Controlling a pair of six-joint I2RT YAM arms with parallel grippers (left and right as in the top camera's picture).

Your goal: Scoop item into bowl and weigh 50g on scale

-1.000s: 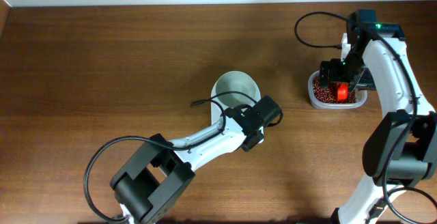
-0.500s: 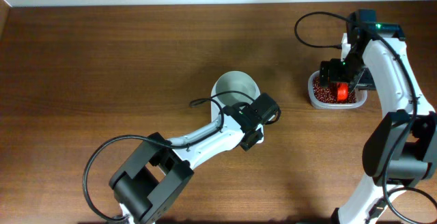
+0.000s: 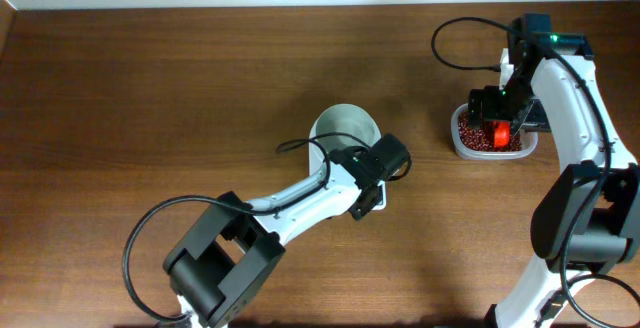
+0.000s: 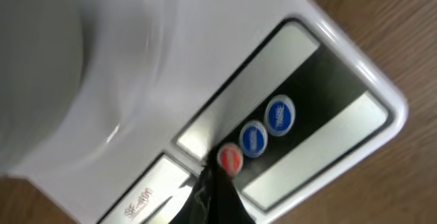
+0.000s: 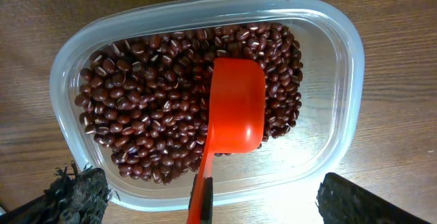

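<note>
Since a second ago the left gripper, jaws pressed together, has been shifted slightly along the front of the scale, and its tip is now set at the red button beside the blue buttons; whether it is pressed cannot be told. Nothing is changed on the right: the right gripper, jaws spread wide and holding nothing, is kept over the clear container, where the beans and the orange scoop lie. With the bowl seen empty on the scale, switching on or zeroing is judged to be under way, and scooping is not yet begun.
</note>
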